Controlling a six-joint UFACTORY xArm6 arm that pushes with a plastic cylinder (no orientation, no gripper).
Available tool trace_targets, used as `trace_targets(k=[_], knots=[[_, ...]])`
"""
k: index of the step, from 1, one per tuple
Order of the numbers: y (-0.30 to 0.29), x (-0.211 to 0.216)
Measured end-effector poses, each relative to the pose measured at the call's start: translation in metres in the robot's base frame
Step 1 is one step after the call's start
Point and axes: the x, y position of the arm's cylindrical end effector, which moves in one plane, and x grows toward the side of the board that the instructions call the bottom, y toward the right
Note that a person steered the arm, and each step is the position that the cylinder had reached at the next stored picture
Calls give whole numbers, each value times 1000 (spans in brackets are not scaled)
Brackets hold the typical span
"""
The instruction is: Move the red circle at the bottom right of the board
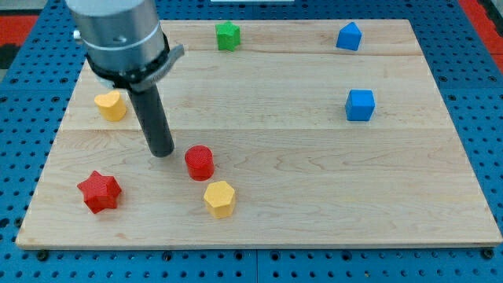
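Note:
The red circle (200, 163) is a short red cylinder on the wooden board (314, 189), left of the board's middle and toward the view's bottom. My tip (162, 152) rests on the board just to the left of the red circle, a small gap away. The dark rod rises from it to the grey arm body at the view's top left. A yellow hexagon (220, 198) sits just below and right of the red circle. A red star (99, 191) lies at the bottom left.
A yellow heart-like block (111, 105) sits at the left edge beside the rod. A green star (228, 35) is at the top centre. A blue triangular block (349, 36) and a blue cube (360, 105) are on the right. Blue pegboard surrounds the board.

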Motion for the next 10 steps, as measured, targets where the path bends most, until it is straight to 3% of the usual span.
trace_targets(k=[2,3,4,6,7,8,9,10], knots=[[181,30],[216,11],[206,-22],[331,27],[338,-12],[262,-23],[233,-2],[259,7]])
